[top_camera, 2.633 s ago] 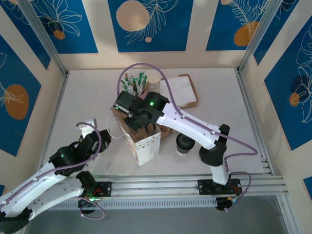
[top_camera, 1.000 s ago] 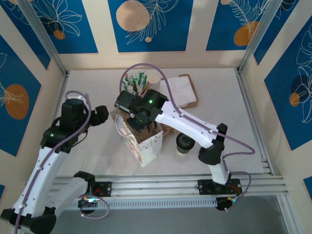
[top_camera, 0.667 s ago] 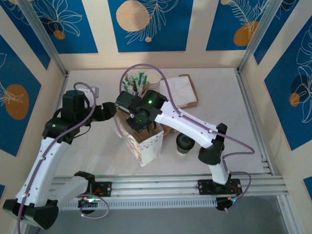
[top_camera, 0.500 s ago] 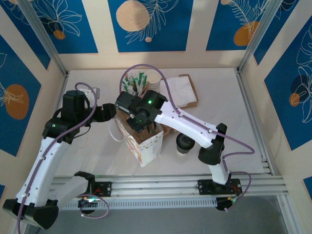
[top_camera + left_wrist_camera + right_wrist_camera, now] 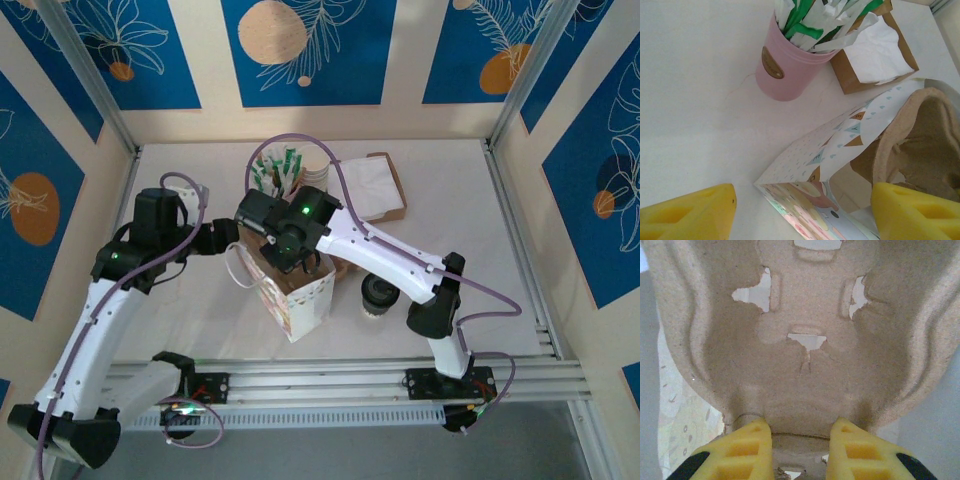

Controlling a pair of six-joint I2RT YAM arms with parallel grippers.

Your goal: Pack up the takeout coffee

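Right tool (image 5: 802, 437) clenched on the middle ridge of the pulp carrier (image 5: 810, 340). The top view puts it over the mouth of the paper bag (image 5: 298, 295), with the carrier partly down inside. Left tool (image 5: 802, 210) released, fingers wide, set at the bag's left side by its opening (I can't tell whether the finger nearer the carrier touches anything; the other stands clear of the bag). Takeout coffee (image 5: 378, 293) upright on the worktop (image 5: 450, 200), just right of the bag, black lid on, apart from both tools. Behind the bag I see a pink cup (image 5: 782, 70) of green-and-white sticks, and beside it a brown napkin box (image 5: 875, 55)
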